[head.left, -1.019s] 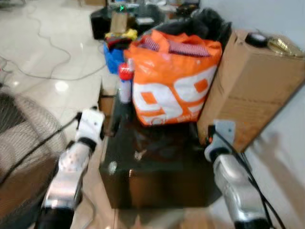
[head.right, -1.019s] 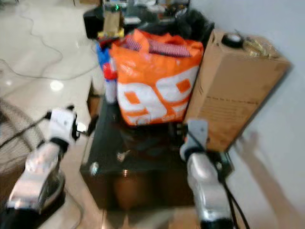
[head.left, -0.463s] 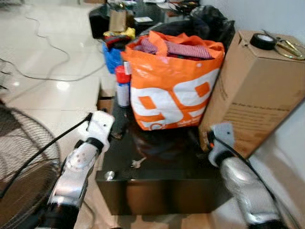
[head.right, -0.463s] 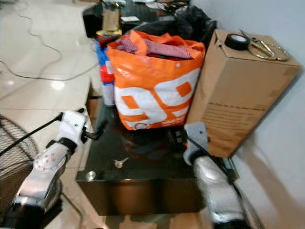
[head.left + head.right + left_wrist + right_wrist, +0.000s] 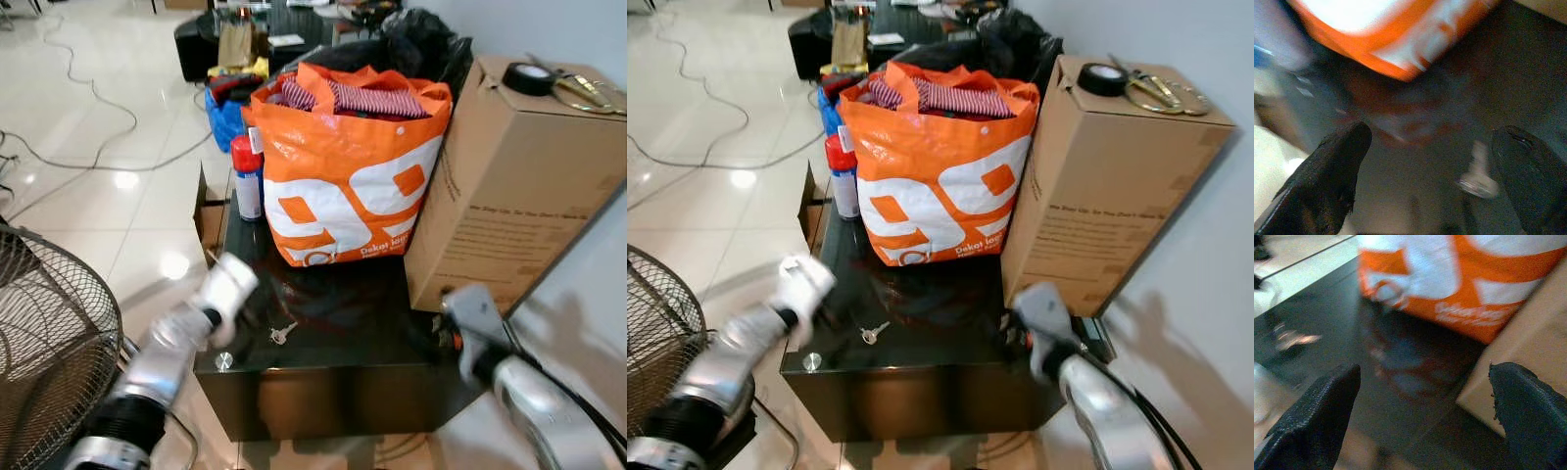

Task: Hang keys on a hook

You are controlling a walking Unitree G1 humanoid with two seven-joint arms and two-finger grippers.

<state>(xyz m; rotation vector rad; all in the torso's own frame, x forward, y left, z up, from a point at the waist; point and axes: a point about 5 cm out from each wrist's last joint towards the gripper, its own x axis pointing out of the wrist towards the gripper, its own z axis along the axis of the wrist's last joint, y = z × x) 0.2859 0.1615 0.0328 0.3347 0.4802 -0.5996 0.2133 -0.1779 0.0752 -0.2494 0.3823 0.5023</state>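
**Hovering beside the keys with fingers spread wide**

Holding the left gripper [image 5: 1435, 161] at the table's [image 5: 343, 338] nine o'clock edge, its two fingers [image 5: 1337, 166] standing far apart and gripping nothing, the keys [image 5: 282, 334] lying flat on the dark glass just ahead, between the fingertips in the left wrist view. Judging this spread as getting ready for a pinch from above, since flat keys on slick glass are giving little to catch hold of.

Keeping the right gripper [image 5: 1430, 401] at the table's four o'clock corner, also opened wide and empty, pointing toward the orange bag [image 5: 353, 176] and close beside the cardboard box [image 5: 509, 186].

Finding the keys near the six o'clock edge, well apart from the bag at twelve o'clock, so leaving free glass around them on every side. Crowding the far half: bag in the middle, spray can [image 5: 246, 178] at ten o'clock, box at two o'clock with tape roll [image 5: 532, 78] and scissors [image 5: 585, 91] on top. Watching the fan [image 5: 49, 362] standing near the left arm at nine o'clock, narrowing the elbow room there. Risking a nudge of the keys over the front edge.
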